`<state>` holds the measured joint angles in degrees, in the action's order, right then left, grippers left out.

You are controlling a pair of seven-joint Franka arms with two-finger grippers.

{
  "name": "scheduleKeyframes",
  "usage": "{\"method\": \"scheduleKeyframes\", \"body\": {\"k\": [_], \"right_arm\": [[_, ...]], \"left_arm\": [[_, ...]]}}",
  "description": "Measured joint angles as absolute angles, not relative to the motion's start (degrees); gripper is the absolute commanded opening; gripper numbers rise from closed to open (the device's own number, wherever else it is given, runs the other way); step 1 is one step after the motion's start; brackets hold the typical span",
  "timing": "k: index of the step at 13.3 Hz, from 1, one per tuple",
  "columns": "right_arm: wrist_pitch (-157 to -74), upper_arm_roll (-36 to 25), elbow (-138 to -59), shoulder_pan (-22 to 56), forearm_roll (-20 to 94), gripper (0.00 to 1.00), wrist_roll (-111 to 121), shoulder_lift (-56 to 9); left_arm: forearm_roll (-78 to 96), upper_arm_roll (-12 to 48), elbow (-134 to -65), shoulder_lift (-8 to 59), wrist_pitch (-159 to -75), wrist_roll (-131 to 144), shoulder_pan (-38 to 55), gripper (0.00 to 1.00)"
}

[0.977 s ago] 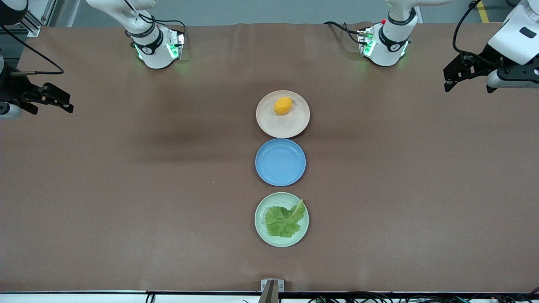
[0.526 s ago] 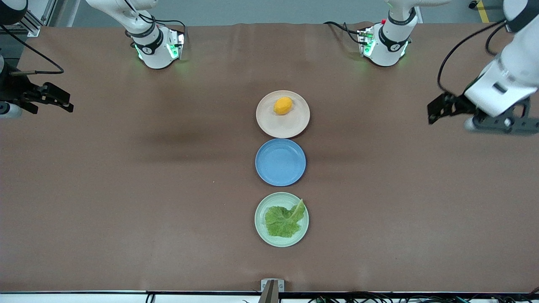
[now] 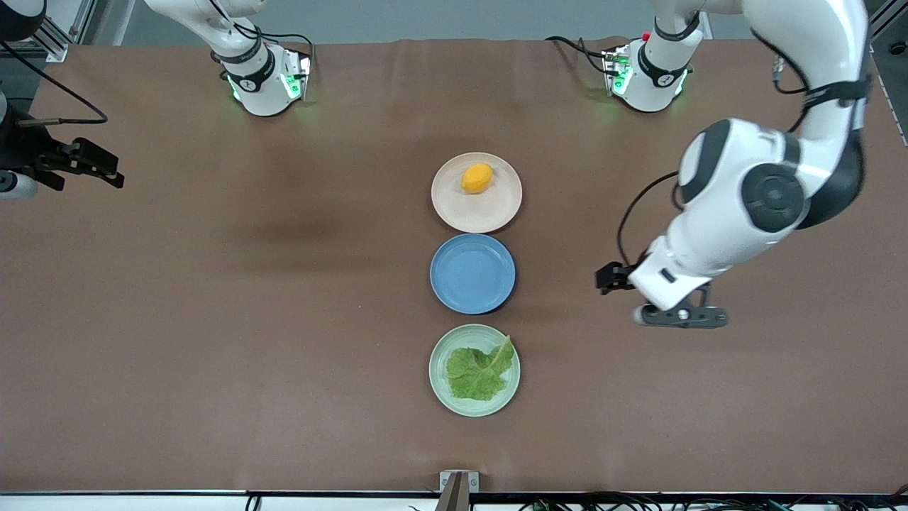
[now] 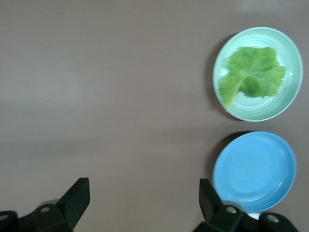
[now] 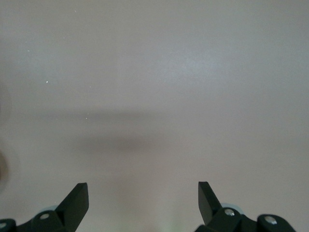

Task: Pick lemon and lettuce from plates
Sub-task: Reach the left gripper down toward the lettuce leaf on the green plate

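The lemon [image 3: 477, 178] lies on the beige-pink plate [image 3: 454, 211], the plate farthest from the front camera. The lettuce [image 3: 480, 371] lies on the mint green plate [image 3: 440, 389], the nearest one. My left gripper [image 3: 608, 277] is open and empty, up over bare table beside the blue plate, toward the left arm's end. In the left wrist view the gripper [image 4: 143, 198] is open, with the lettuce [image 4: 251, 77] on the mint plate [image 4: 292, 53]. My right gripper [image 3: 113, 174] waits, open and empty, at the right arm's end of the table; the right wrist view shows it [image 5: 143, 198] over bare table.
A blue plate [image 3: 472, 274] with nothing on it sits between the two task plates; it also shows in the left wrist view [image 4: 254, 166]. The three plates form a line down the table's middle. Brown table surface spreads toward both ends.
The left arm has swung in from the table's end toward the plates, its gripper now over the table beside the blue plate. The right arm, lemon and lettuce have not moved.
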<state>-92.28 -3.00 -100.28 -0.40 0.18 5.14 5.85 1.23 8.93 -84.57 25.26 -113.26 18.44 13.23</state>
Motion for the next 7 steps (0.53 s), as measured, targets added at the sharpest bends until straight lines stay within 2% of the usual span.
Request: {"method": "scheduleKeyframes", "body": {"k": [4, 7], "right_arm": [[-91.21, -3.1, -98.5, -0.46, 0.14, 1.0, 5.13, 5.87], [-88.66, -3.28, -97.17, -0.63, 0.12, 1.0, 5.01, 5.78]], "left_arm": [[0.91, 8.89, -84.17, 32.9, -129.01, 16.08, 16.62, 0.99], [-0.27, 8.84, -82.86, 38.69, -139.63, 12.12, 20.82, 0.92]]}}
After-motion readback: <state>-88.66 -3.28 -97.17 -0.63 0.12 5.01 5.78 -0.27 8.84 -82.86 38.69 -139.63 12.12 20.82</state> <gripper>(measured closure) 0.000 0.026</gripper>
